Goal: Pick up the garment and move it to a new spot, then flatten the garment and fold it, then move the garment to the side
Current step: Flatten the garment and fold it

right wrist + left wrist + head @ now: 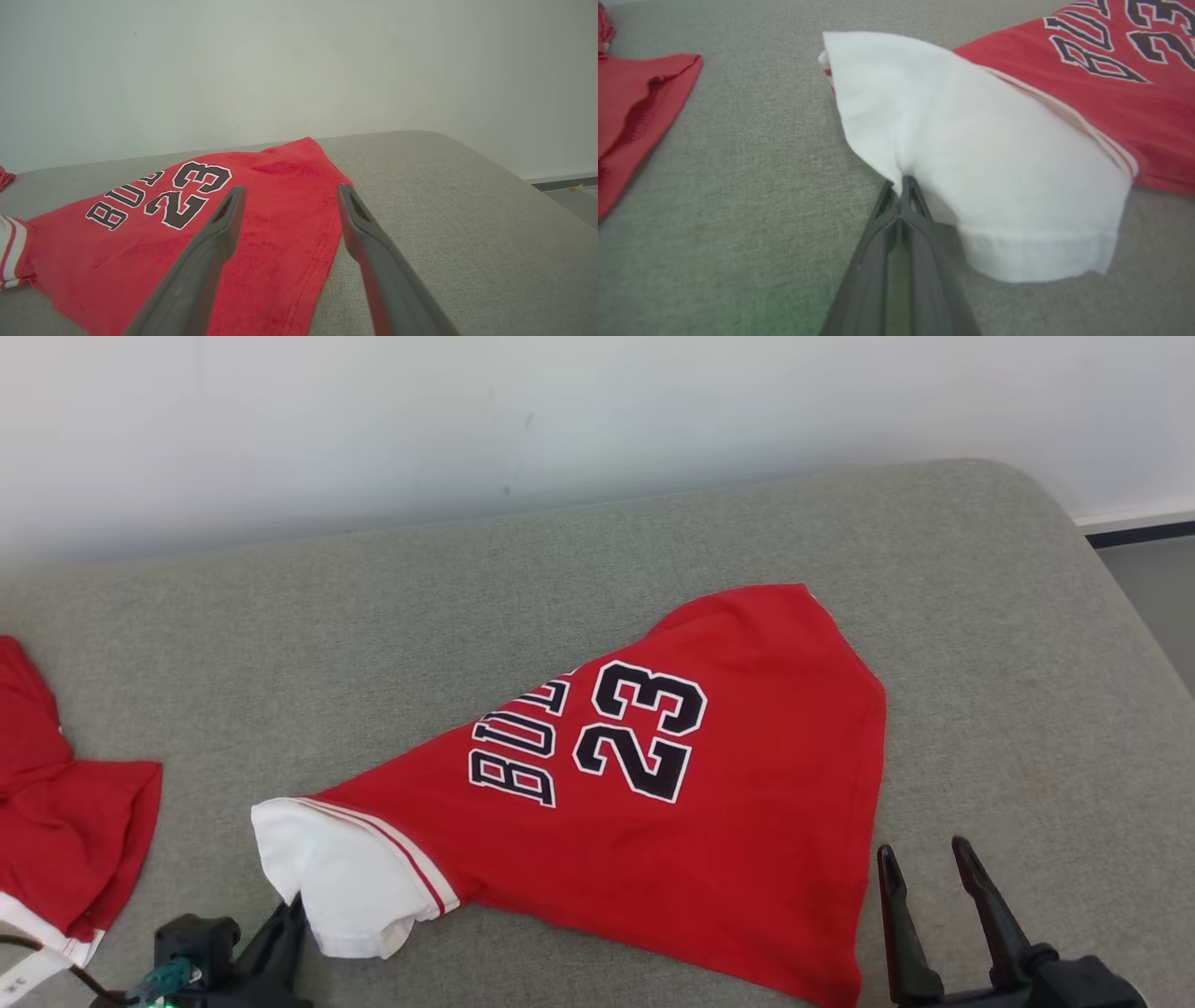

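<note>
The left gripper (901, 186) has its fingers pressed together, pinching a fold of the white sleeve (971, 154) of the garment (700, 821). The right gripper (289, 191) has its fingers spread and holds nothing; it sits just beside the garment's near right corner. The garment, a red jersey printed with 23, lies spread on the grey cushion (980, 644), sleeve toward the robot's left. A second red cloth (65, 821) lies well apart at the cushion's left. A white wall (373, 429) stands behind.
</note>
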